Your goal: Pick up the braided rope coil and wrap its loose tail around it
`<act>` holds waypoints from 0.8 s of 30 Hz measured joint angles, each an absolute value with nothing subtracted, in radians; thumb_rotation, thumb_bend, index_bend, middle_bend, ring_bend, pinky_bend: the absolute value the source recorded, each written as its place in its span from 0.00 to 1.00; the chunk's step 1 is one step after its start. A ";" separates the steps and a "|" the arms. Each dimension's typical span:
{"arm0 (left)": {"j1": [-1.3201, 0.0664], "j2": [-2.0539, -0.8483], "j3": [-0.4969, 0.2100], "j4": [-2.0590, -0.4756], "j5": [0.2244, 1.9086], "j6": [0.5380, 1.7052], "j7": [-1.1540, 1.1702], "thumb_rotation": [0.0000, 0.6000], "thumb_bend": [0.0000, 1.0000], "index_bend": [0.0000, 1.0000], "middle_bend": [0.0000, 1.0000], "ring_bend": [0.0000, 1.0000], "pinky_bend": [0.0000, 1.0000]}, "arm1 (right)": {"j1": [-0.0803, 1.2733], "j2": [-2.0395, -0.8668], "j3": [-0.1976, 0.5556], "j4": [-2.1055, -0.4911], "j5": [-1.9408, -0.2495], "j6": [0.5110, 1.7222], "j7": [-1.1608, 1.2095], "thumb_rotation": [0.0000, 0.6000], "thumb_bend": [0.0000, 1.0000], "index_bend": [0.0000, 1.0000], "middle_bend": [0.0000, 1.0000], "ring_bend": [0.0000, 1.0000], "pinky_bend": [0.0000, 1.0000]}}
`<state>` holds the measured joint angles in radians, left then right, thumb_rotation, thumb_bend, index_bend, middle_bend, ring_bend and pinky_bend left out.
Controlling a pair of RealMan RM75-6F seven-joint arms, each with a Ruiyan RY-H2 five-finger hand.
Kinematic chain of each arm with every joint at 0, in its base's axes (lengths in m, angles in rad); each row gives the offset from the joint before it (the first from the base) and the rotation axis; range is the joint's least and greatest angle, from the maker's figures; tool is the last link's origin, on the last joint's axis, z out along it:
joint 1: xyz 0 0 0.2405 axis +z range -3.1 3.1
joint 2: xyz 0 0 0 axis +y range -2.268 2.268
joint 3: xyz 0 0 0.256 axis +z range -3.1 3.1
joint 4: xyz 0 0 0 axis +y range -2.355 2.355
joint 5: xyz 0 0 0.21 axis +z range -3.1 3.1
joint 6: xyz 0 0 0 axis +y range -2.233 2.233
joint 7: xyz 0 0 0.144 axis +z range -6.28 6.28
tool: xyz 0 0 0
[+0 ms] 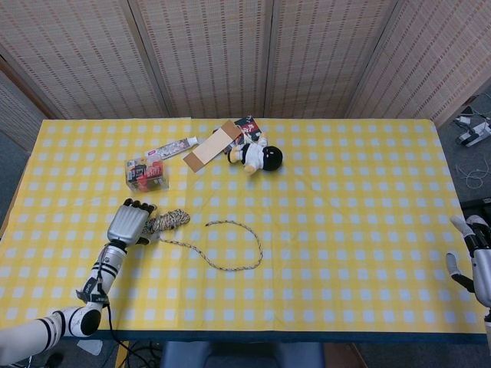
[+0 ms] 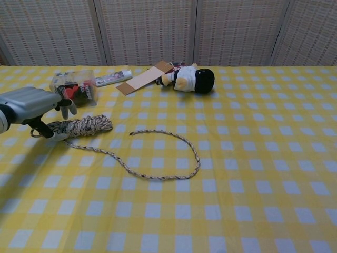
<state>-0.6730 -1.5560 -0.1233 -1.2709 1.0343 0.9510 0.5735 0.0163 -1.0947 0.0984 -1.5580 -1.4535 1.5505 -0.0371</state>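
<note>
The left hand [image 1: 128, 223] reached forward, palm down, fingers curled downward; the right hand [image 1: 477, 257] hung open at the edge.

Obstacles at 12 o'clock: clear box [image 1: 147, 173], cardboard strip [image 1: 212, 146], plush toy [image 1: 259, 156].
Free room: tablecloth [image 1: 353, 222] at 3 o'clock.

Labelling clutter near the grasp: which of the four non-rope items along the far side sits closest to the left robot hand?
The clear plastic box with red contents, just beyond the left robot hand; the others lie farther right.
</note>
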 measured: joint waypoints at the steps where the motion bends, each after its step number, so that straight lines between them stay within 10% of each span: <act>1: -0.671 -1.559 -0.124 -1.270 1.034 0.954 0.566 0.99 0.25 0.32 0.31 0.24 0.19 | 0.016 -1.095 0.098 -1.558 -1.455 1.551 -0.036 1.00 0.38 0.18 0.27 0.17 0.29; 11: -0.668 -1.574 -0.132 -1.251 1.024 0.941 0.512 0.66 0.25 0.38 0.31 0.25 0.19 | 0.012 -1.095 0.098 -1.559 -1.458 1.558 -0.036 1.00 0.38 0.18 0.27 0.17 0.29; 24: -0.675 -1.591 -0.138 -1.207 1.002 0.922 0.490 0.61 0.25 0.44 0.31 0.28 0.19 | 0.011 -1.098 0.100 -1.553 -1.458 1.560 -0.031 1.00 0.38 0.18 0.27 0.17 0.29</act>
<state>-0.6754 -1.5911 -0.1375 -1.2073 1.0015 0.9220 0.4903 0.0106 -1.0976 0.1003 -1.5532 -1.4576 1.5596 -0.0313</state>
